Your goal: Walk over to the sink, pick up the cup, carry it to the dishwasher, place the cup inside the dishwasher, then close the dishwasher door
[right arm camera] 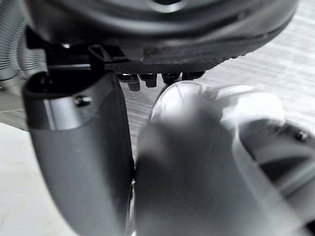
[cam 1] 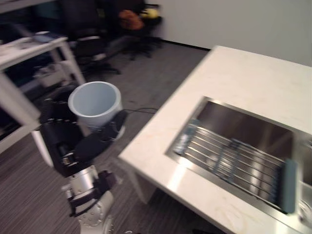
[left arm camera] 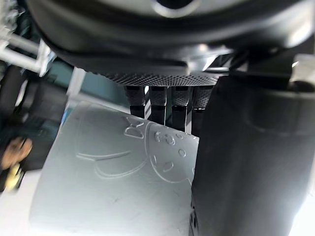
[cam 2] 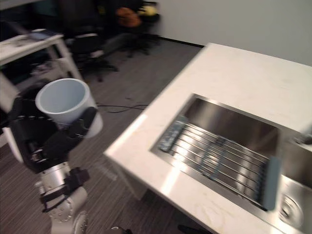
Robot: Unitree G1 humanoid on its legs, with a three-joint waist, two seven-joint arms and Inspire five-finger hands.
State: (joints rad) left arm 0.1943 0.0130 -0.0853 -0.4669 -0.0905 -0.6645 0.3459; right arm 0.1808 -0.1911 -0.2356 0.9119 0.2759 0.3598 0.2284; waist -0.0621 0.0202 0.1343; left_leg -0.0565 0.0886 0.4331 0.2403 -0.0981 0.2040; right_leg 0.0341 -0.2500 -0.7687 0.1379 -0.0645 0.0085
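At the far left you had a white table (cam 1: 29, 51), with dark office chairs (cam 1: 92, 46) behind it on the grey carpeted floor (cam 1: 146, 73).

Just right of the table, your left hand (cam 1: 63, 139) was raised and gripping the cup (cam 1: 95, 105), a pale, plain cup held upright with its mouth open to the camera. The head views showed the thumb (cam 1: 105, 134) curled across the near side of the cup's wall and the dark palm wrapped round its lower part. The cup hung over the floor, apart from the counter.

The left wrist view gave you what the head views did not: a raised, embossed figure on the cup's wall (left arm camera: 113, 182), the fingers (left arm camera: 157, 101) pressed against its far side, and the thumb (left arm camera: 246, 162) against the near one.

To the right stood the pale stone counter (cam 1: 243, 73), its corner nearest the cup. The steel sink (cam 1: 248, 129) was set into it, and a rack (cam 1: 229, 158) of metal rods with blue-grey ends lay across the near part of the basin. The right eye view also showed a round drain (cam 2: 288, 210) at the far right.

The right wrist view showed your right hand (right arm camera: 74, 147) above the carpet; it was fully open.
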